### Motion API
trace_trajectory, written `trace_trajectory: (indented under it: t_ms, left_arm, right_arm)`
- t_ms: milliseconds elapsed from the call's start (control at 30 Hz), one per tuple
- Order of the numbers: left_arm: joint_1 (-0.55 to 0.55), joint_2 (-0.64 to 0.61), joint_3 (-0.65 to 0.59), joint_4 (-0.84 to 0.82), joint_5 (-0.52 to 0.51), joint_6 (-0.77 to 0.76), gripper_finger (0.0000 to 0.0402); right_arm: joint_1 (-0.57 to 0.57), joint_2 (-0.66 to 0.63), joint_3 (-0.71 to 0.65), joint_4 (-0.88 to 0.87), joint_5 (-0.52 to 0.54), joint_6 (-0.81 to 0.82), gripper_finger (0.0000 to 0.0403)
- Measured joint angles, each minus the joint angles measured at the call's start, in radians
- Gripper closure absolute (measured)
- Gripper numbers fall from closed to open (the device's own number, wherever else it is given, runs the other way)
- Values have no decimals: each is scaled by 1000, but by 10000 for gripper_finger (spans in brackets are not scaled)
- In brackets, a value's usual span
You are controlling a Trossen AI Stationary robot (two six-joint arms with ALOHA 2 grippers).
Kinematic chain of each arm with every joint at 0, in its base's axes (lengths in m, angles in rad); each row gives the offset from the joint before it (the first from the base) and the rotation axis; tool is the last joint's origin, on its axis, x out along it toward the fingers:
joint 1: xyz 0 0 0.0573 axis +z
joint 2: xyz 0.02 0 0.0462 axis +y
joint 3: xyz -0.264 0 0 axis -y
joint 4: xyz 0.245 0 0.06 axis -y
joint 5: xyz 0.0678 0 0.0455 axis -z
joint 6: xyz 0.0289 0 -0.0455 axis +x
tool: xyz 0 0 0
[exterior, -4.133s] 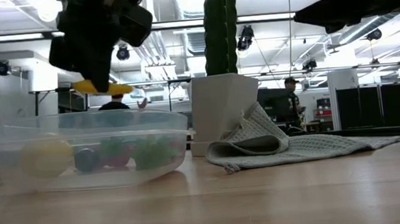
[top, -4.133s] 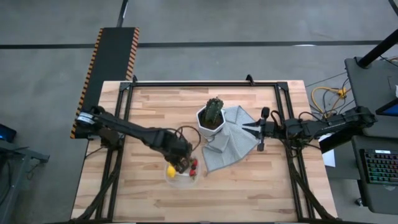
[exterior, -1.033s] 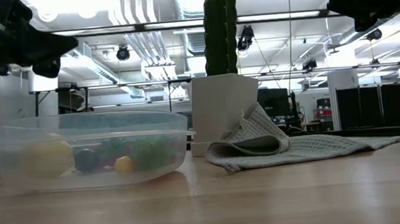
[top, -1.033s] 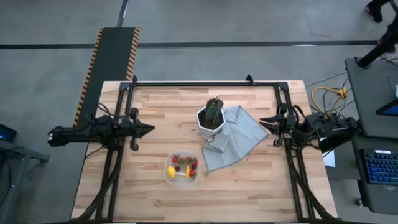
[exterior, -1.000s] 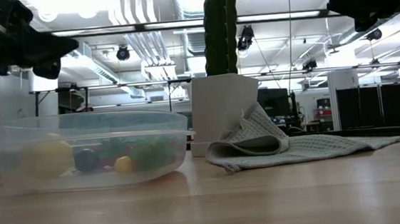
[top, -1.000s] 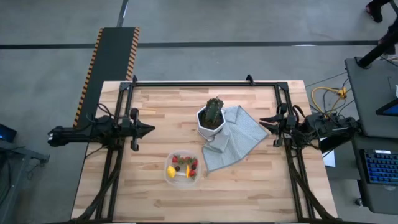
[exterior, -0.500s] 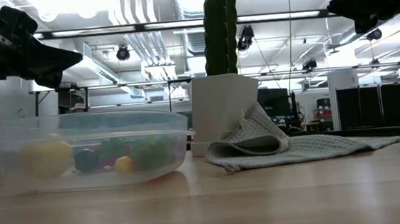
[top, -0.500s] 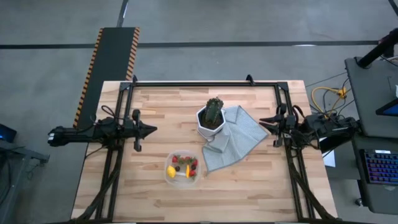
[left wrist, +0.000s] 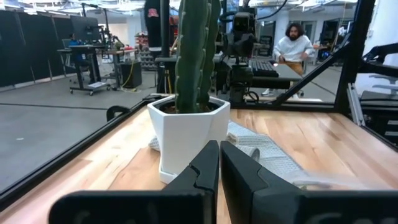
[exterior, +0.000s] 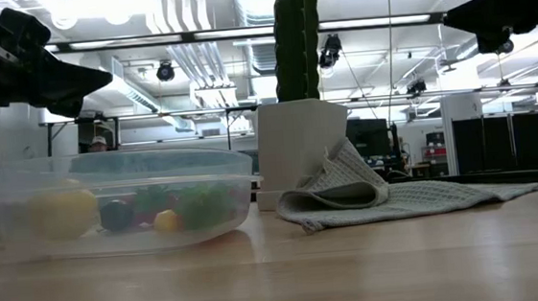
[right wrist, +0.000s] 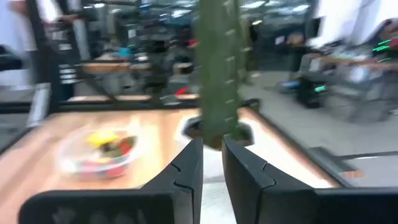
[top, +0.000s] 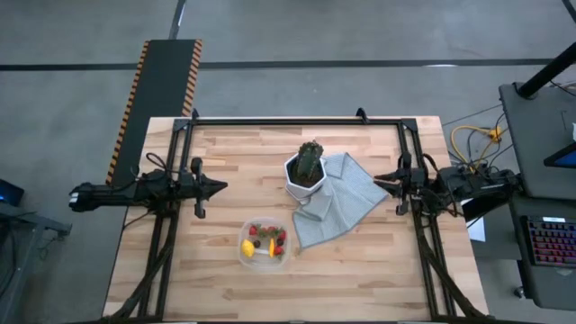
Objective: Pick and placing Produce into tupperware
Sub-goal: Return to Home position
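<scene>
From above, the fruit (top: 262, 240) lies in the clear box (top: 263, 263) at the lower middle, with the left gripper (top: 219, 187) at middle left and the right gripper (top: 378, 183) at middle right. In the wrist views, the left gripper is closed and empty, and the right gripper is a little open and empty.

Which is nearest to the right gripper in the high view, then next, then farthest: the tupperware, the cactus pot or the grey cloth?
1. Grey cloth: right of centre, just beside the right gripper.
2. Cactus pot: mid-table, on the cloth's far side.
3. Tupperware: lower middle of the table, farthest.
</scene>
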Motion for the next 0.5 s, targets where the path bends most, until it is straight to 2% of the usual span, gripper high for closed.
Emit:
trace_trajectory:
  t_ms: [100, 233, 333, 500]
  left_arm:
    - [0, -5, 0, 3, -6, 0, 402]
    - [0, -6, 0, 7, -22, -1, 402]
    - [0, -3, 0, 11, -27, -2, 401]
    - [0, -3, 0, 11, -29, -23, 401]
  right_arm:
    - [0, 0, -3, -10, -143, 23, 364]
    - [0, 1, -4, 76, -363, -22, 391]
    - [0, 0, -7, 89, -386, -43, 394]
    - [0, -17, -18, 44, -342, -52, 394]
